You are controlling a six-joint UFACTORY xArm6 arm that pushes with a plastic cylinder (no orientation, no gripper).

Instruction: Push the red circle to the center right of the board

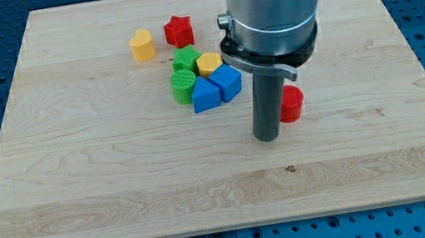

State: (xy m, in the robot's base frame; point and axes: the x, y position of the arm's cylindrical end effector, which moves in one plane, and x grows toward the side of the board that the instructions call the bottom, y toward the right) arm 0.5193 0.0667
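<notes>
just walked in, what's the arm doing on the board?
The arm is pushing blocks with its dark rod. My tip sits right against the left side of the red circle block, near the board's middle; the centre right of the wooden board lies further right. A cluster of two green blocks, a yellow block and two blue blocks lies to the upper left, with a yellow block and red star beyond.

wide silver-grey cylinder, black clamp ring with a small screw, straight dark rod ending at my tip (267,139)
</notes>
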